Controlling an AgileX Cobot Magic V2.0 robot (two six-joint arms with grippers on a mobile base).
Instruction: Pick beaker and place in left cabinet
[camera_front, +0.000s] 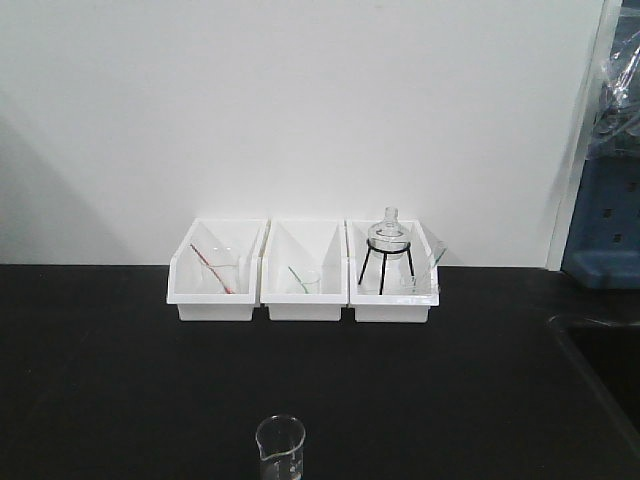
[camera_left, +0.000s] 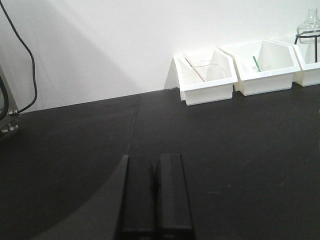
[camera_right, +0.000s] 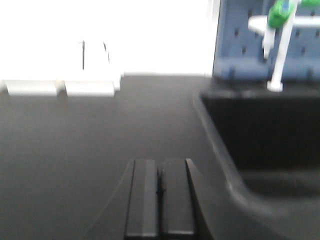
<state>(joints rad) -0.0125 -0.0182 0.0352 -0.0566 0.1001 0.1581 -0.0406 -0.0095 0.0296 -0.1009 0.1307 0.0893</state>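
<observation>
A small clear glass beaker (camera_front: 280, 446) with a pouring lip stands upright on the black bench at the bottom middle of the front view, partly cut by the frame edge. It appears in neither wrist view. My left gripper (camera_left: 155, 159) is shut, its two dark fingers pressed together low over the bare bench, with nothing between them. My right gripper (camera_right: 160, 162) is shut too, also holding nothing, over the bench just left of a sink. Neither gripper shows in the front view. The left cabinet is out of view.
Three white bins (camera_front: 304, 274) line the back wall: one holds a beaker with a red rod (camera_front: 220, 268), one a beaker with a green rod (camera_front: 301, 280), one a flask on a black tripod (camera_front: 389, 246). A black sink (camera_right: 260, 130) lies right, a blue pegboard (camera_right: 260, 45) behind it.
</observation>
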